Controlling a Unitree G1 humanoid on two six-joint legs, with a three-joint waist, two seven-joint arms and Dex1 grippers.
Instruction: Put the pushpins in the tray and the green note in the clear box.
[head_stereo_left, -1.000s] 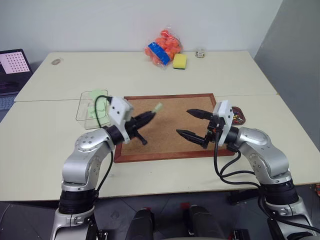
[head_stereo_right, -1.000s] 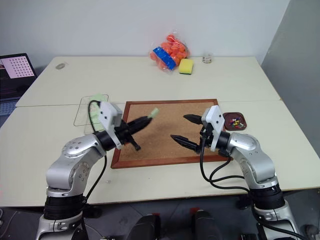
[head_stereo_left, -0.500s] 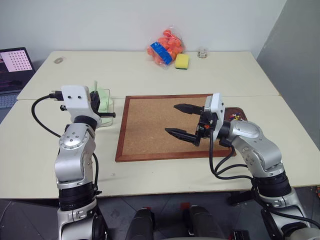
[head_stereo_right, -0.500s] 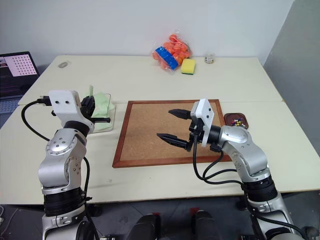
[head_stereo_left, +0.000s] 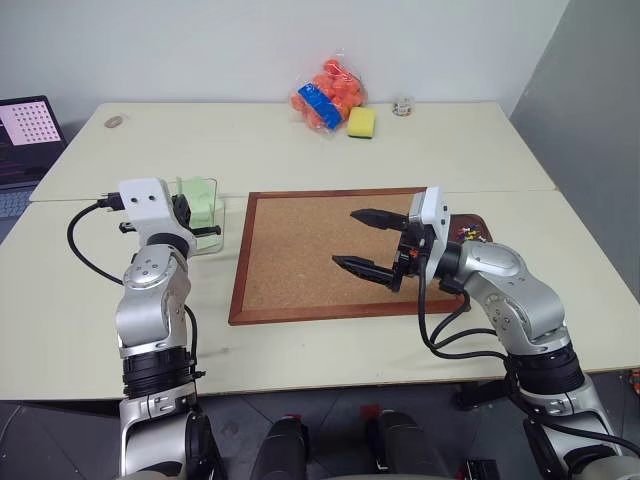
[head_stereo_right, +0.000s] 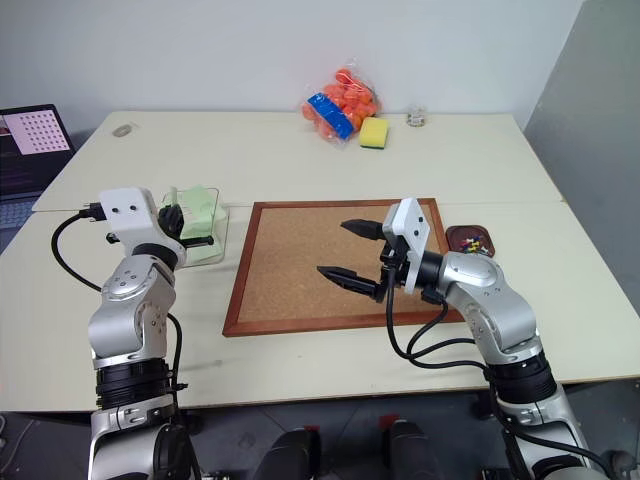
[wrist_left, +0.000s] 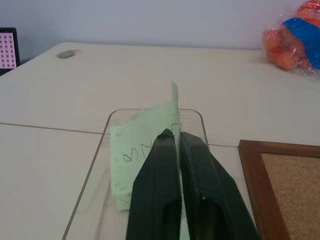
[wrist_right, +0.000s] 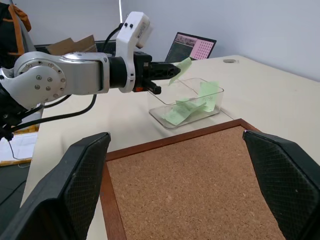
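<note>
Cream table (head_stereo_left: 300, 150): corkboard (head_stereo_left: 310, 250) beneath right gripper (head_stereo_left: 362, 240), jaws wide, empty. Left gripper (wrist_left: 175, 137) pinching green note (wrist_left: 145, 150) above clear box (wrist_left: 100, 150); bare tabletop beyond.

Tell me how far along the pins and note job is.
Done: pushpins sit in the tray; corkboard looks bare. In hand: left gripper pinches a green note over the clear box. Left: release it. Right gripper hangs open.

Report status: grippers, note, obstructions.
Left gripper shut on pale green paper note, above clear plastic box. Right gripper open over corkboard. Nothing in the way.
</note>
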